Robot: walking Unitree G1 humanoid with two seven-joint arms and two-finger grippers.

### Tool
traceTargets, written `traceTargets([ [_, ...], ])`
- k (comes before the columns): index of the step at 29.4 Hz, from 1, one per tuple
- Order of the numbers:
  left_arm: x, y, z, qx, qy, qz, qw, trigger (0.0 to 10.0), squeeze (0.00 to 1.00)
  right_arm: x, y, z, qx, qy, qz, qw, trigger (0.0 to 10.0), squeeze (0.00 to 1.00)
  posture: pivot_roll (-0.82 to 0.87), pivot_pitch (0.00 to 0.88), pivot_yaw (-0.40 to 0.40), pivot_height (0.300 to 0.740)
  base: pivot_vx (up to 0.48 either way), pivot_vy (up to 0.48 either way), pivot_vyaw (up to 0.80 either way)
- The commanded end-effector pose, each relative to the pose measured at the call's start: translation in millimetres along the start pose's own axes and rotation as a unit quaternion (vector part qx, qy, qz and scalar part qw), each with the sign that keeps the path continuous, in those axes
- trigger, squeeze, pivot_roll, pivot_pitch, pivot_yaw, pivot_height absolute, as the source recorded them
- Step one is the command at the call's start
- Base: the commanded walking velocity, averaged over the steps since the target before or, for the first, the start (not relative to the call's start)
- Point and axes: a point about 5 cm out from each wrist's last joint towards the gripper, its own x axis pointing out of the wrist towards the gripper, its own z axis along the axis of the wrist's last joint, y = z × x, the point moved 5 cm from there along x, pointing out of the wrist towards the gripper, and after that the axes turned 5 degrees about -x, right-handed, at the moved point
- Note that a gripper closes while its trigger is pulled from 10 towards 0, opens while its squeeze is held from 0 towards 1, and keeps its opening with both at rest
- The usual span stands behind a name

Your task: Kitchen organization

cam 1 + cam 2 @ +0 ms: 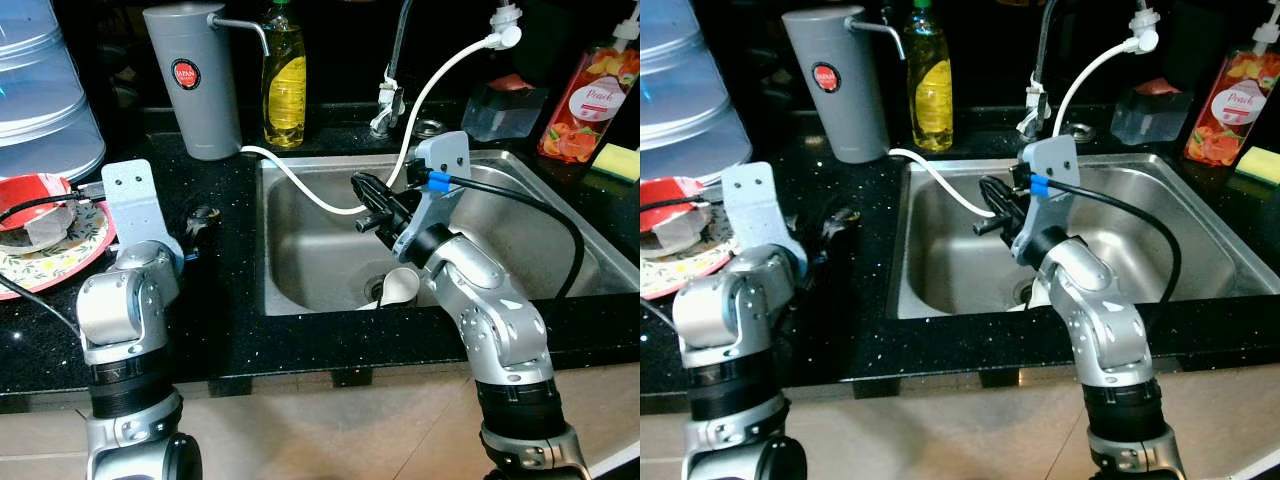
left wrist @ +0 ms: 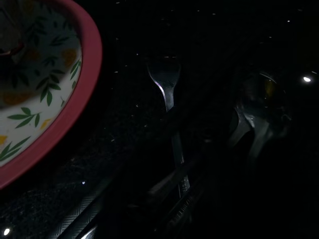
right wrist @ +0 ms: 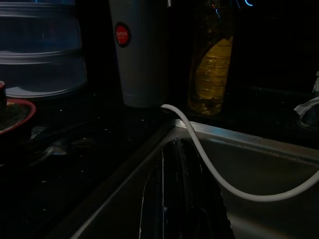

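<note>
On the black speckled stone counter (image 1: 230, 330), left of the stainless steel sink (image 1: 330, 270), lie one slim steel fork (image 2: 168, 94) and two steel spoons (image 2: 259, 107), side by side just beside the red-rimmed leaf-patterned plate (image 2: 60, 99). All look light, stiff and slippery, best pinched at mid-handle. The left gripper (image 1: 200, 222) hovers over them; whether its fingers are parted cannot be told. The right gripper (image 1: 368, 200) hangs above the sink with fingers together, empty.
</note>
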Motion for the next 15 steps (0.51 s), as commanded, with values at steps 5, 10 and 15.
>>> traceTargets([
  [5,2.4,-0.5,-21.0,-0.001,0.048,-0.003,0.999,0.0,0.0,-0.5,-0.8,-2.0,0.002,0.002,-0.003,1.0,10.0,0.0,-0.03,0.11,0.033,0.74,0.0,0.0,0.0],
  [10,2.9,0.5,-20.6,0.001,0.047,-0.001,0.999,0.0,0.0,-0.3,-0.8,-2.0,0.002,0.002,-0.003,1.0,10.0,0.0,-0.03,0.111,0.034,0.74,0.0,0.0,0.0],
  [15,3.5,1.8,-18.5,0.001,0.041,0.004,0.999,0.0,0.0,-0.3,-1.0,-2.2,0.002,0.002,-0.003,1.0,10.0,0.0,-0.03,0.108,0.035,0.74,0.0,0.0,0.0],
])
